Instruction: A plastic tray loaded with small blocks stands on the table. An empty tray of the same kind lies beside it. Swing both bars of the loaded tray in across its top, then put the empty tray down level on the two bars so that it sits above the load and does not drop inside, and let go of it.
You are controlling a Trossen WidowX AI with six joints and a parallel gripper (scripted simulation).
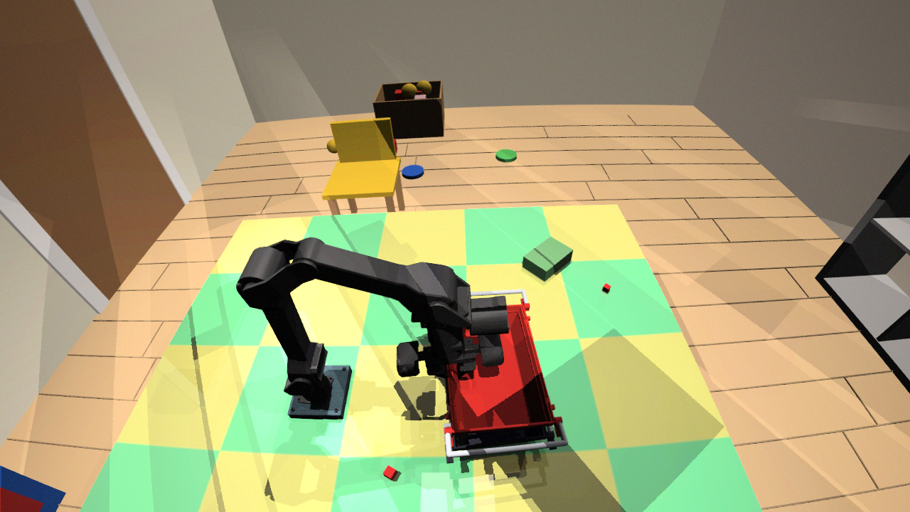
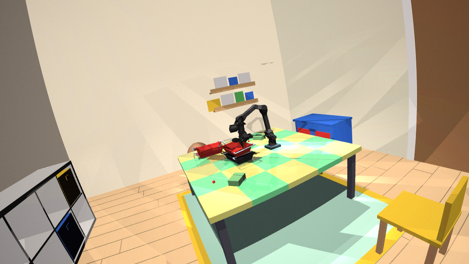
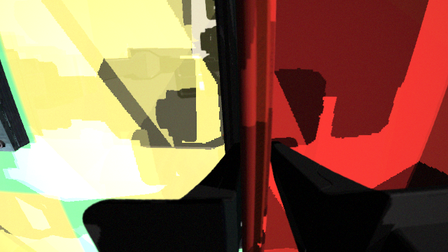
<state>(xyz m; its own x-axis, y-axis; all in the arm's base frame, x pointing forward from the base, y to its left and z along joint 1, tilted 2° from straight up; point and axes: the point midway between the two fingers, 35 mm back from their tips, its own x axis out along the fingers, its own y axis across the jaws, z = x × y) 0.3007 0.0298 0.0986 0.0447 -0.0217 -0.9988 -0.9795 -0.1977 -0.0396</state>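
Red tray (image 1: 509, 375) (image 2: 236, 149) (image 3: 350, 154) sits over the black tray (image 1: 502, 438) (image 2: 240, 158), its near-side wall pinched in the gripper (image 1: 467, 369) (image 2: 241, 144) (image 3: 255, 149), prob. to keep it level w/ bars beneath until release.

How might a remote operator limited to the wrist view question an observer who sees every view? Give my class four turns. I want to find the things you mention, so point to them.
Operator: I see a red wall between the end effector's fingers. What is beneath that tray?
Observer: A black tray (image 1: 499, 439) (image 2: 240, 158) (image 3: 229, 70) is under the red tray (image 1: 496, 388) (image 2: 229, 146) (image 3: 257, 87) that the end effector (image 1: 461, 369) (image 2: 242, 145) (image 3: 255, 149) grips.
Operator: Is anything else near the trays?
Observer: Yes, a green block (image 1: 547, 257) (image 2: 236, 179) rests on the table, apart from both.
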